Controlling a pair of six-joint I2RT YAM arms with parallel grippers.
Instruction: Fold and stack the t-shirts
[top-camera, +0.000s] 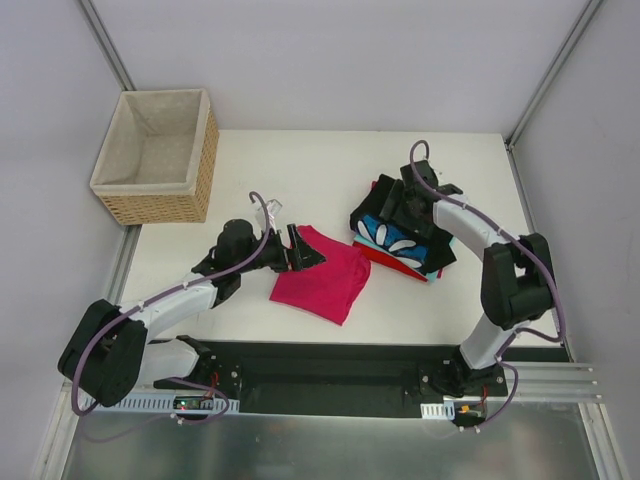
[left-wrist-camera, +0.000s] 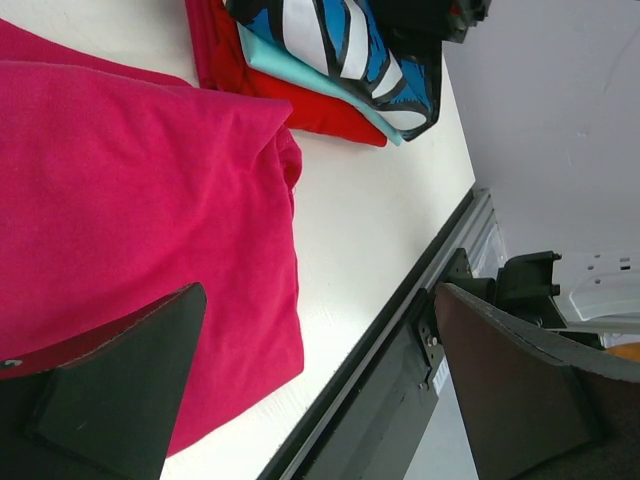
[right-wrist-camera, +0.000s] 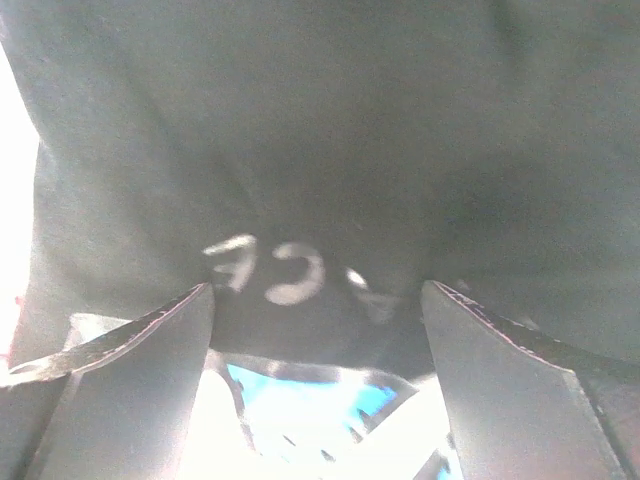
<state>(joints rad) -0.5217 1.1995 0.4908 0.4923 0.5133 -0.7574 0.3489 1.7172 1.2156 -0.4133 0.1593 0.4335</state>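
Observation:
A magenta-pink t-shirt (top-camera: 322, 278) (left-wrist-camera: 130, 200) lies folded on the white table, in front of the middle. My left gripper (top-camera: 303, 251) (left-wrist-camera: 320, 370) stands open at its upper left corner; one finger is over the cloth and nothing is between the fingers. To the right is a stack: a red t-shirt (top-camera: 376, 254) (left-wrist-camera: 300, 100) at the bottom, a light turquoise one above it, a black one (top-camera: 443, 250) (right-wrist-camera: 300, 150) with a blue-and-white print on top. My right gripper (top-camera: 404, 206) (right-wrist-camera: 318, 330) hangs open just over the black shirt's white lettering.
A woven wicker basket (top-camera: 205, 160) with beige lining stands at the table's back left corner. A black rail (top-camera: 330, 365) (left-wrist-camera: 400, 360) with the arm bases runs along the near edge. Grey walls close in the table on the left, back and right.

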